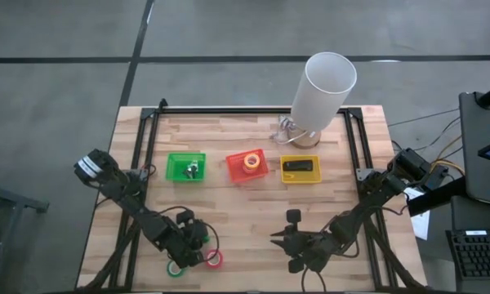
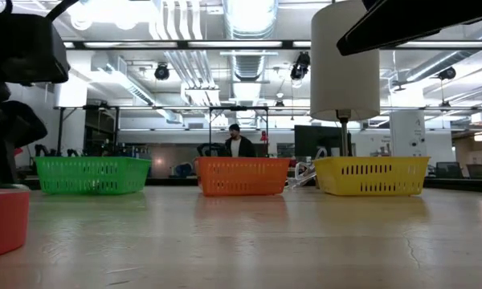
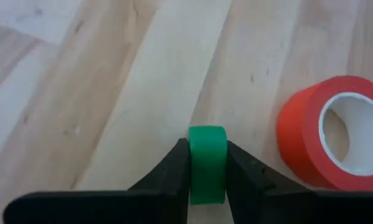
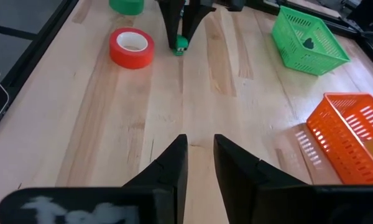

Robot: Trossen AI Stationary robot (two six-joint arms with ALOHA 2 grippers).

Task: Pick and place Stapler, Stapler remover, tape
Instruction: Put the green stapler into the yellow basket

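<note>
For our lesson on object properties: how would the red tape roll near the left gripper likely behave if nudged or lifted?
The red tape roll lies flat on the table, so a nudge would probably slide it rather than roll it. Its hollow pale core suggests it is light for its size. Its thick wound wall looks stiff, so fingers would probably not crush it, as with the green object in the left gripper.

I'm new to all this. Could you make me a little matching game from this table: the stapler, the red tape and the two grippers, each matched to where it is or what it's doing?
1. stapler
2. red tape
3. left gripper
4. right gripper

A. lying on the bare table
B. empty, fingers apart
C. inside the yellow bin
D. shut on a green object

Pairs: 1-C, 2-A, 3-D, 4-B
</note>
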